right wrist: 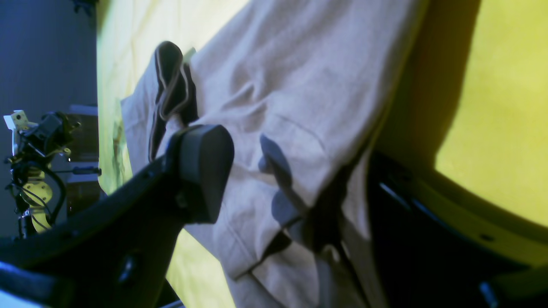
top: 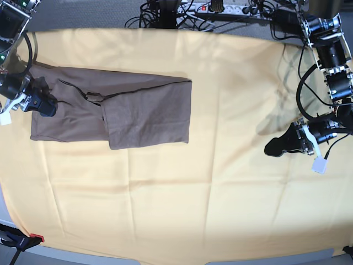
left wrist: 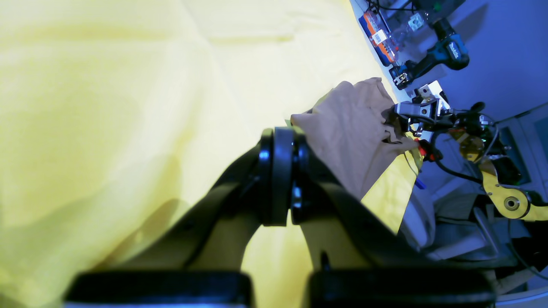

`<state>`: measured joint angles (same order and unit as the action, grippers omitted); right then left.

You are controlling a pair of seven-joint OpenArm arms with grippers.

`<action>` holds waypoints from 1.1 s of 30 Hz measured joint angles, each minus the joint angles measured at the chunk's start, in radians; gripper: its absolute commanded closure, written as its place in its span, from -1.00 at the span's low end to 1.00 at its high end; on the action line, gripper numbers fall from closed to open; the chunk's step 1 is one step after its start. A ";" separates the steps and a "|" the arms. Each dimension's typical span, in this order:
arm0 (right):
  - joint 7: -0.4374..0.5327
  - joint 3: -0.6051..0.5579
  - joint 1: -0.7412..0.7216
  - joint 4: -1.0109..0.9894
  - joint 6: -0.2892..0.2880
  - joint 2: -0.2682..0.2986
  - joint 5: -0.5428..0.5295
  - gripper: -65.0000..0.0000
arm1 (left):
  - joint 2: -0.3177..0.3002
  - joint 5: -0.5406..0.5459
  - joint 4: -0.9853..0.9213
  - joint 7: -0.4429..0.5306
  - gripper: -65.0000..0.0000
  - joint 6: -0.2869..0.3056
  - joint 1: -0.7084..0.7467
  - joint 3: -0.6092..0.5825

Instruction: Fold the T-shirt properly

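The taupe T-shirt lies partly folded on the left of the pale-yellow cloth, one flap folded over its middle. My right gripper is at the shirt's left edge. In the right wrist view it is open, with shirt fabric lying between its black fingers. My left gripper is shut and empty over bare yellow cloth, far right of the shirt. In the left wrist view its fingers are pressed together, and the shirt shows beyond them.
Cables and a power strip run along the back edge. A clamp sits at the front left corner. A teal power drill and an orange box lie off the cloth beyond the shirt.
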<state>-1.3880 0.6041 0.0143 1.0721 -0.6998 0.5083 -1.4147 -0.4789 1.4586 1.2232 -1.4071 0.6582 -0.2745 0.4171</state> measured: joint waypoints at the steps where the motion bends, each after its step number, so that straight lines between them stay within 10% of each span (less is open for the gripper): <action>1: 0.000 0.000 0.000 0.000 0.000 0.001 0.003 -0.03 | -0.001 0.000 0.000 0.000 1.00 0.000 0.000 0.000; 5: -0.012 0.000 0.004 0.000 0.004 0.007 0.036 1.00 | -0.003 0.000 0.000 0.000 1.00 0.000 0.000 0.000; 21: 0.024 -0.002 -0.061 0.006 0.003 0.254 0.080 1.00 | -0.031 0.000 0.000 0.000 1.00 0.000 0.000 0.000; 33: -0.029 -0.002 -0.055 0.440 0.011 0.229 0.009 1.00 | -0.027 0.000 0.000 0.000 1.00 0.017 0.000 0.000</action>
<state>-1.4170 0.6022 -0.0410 1.5120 -0.6891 0.7372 -1.4055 -0.5064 1.4590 1.2232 -1.4067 0.6750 -0.2741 0.4171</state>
